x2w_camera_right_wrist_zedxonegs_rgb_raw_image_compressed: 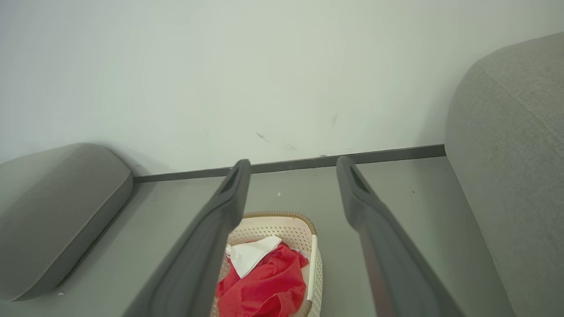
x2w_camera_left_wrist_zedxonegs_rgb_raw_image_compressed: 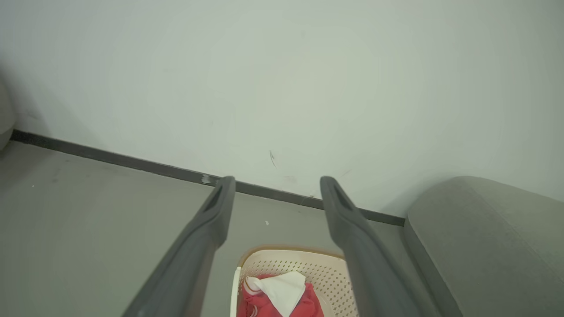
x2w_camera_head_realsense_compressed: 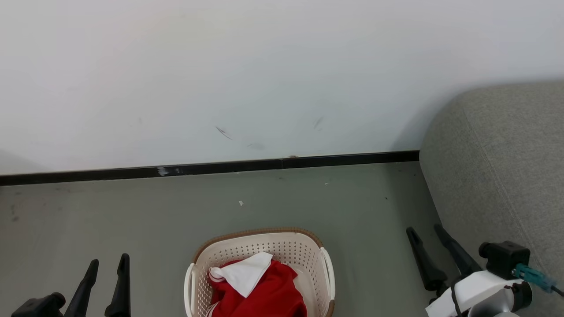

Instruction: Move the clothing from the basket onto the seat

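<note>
head view: clothing (x2w_camera_head_realsense_compressed: 264,296) right of left hand (x2w_camera_head_realsense_compressed: 109,259)

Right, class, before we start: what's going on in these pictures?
A two-armed robot faces a cream perforated plastic laundry basket with a brown rim, standing on the grey floor. In it lies bright red fabric clothing with a white panel. The large grey woven-fabric sofa seat is on the robot's right. The left gripper and right gripper are both open, touching nothing.

No writing, brand, number or sign can be read anywhere. The basket (x2w_camera_head_realsense_compressed: 286,247) shows plain perforated plastic, and the clothing (x2w_camera_head_realsense_compressed: 269,296) in it shows red and white fabric without any legible print
</note>
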### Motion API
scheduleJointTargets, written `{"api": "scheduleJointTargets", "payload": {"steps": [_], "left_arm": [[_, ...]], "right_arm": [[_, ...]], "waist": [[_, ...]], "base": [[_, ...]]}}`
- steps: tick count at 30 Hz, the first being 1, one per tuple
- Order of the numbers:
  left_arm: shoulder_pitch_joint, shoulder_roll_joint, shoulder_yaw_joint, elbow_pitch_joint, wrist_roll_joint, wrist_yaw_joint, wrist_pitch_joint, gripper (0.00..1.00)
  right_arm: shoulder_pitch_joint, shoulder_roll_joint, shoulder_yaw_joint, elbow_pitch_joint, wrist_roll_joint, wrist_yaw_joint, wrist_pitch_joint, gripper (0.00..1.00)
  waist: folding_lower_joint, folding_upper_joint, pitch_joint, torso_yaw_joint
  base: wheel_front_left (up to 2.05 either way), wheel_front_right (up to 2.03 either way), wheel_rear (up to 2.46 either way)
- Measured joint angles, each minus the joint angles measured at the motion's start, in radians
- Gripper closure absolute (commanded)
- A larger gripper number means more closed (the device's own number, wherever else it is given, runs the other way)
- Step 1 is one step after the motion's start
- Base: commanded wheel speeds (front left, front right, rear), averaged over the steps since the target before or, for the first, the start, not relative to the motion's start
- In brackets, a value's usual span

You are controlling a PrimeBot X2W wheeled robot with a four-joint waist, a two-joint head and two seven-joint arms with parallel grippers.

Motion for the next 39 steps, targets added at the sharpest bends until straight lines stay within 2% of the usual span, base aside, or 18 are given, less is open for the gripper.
{"api": "scheduleJointTargets", "payload": {"steps": [19,39], "left_arm": [[0.027,0.000,0.013,-0.040,0.276,0.000,-0.065,0.00],[0.040,-0.027,-0.029,-0.021,0.307,-0.021,-0.065,0.00]], "right_arm": [[0.009,0.027,-0.002,-0.003,-0.301,0.000,-0.062,0.00],[0.049,0.044,-0.038,-0.009,-0.321,0.000,-0.062,0.00]], "waist": [[-0.0003,0.0000,0.014,-0.009],[-0.0004,0.0000,0.070,-0.024]], "base": [[0.00,0.00,0.00],[0.00,0.00,0.00]]}}
